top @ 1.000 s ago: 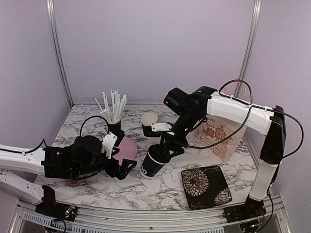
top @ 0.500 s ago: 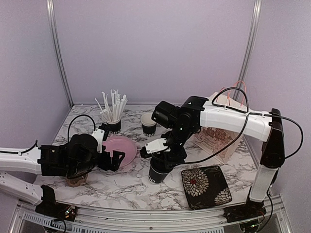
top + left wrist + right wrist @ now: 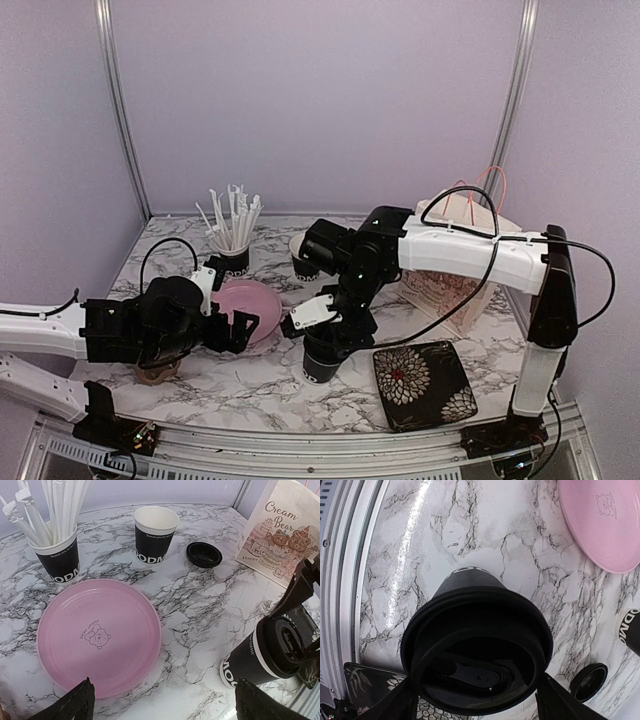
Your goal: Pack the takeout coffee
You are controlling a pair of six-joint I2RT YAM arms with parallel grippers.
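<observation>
One takeout coffee cup [image 3: 322,362] with a black lid is tilted near the front; it also shows in the left wrist view [image 3: 260,655] and the right wrist view [image 3: 475,650]. My right gripper [image 3: 323,340] hangs over it, open, a finger close on each side of the lid [image 3: 477,700]. The other cup [image 3: 156,527] stands without a lid at the back, partly hidden behind the right arm [image 3: 303,262]. Its loose black lid [image 3: 204,554] lies beside it. My left gripper [image 3: 245,330] is open over the pink plate's edge, holding nothing [image 3: 165,705].
A pink plate [image 3: 250,300] lies left of centre. A black cup of white sticks [image 3: 232,250] stands at the back left. A printed paper bag [image 3: 450,270] stands at the right, a floral tray [image 3: 425,380] at the front right, a brown carrier [image 3: 155,375] under the left arm.
My right arm brought the lidded cup lower and nearer the front, still tilted. Its jaws have widened. The left gripper pulled back to the left.
</observation>
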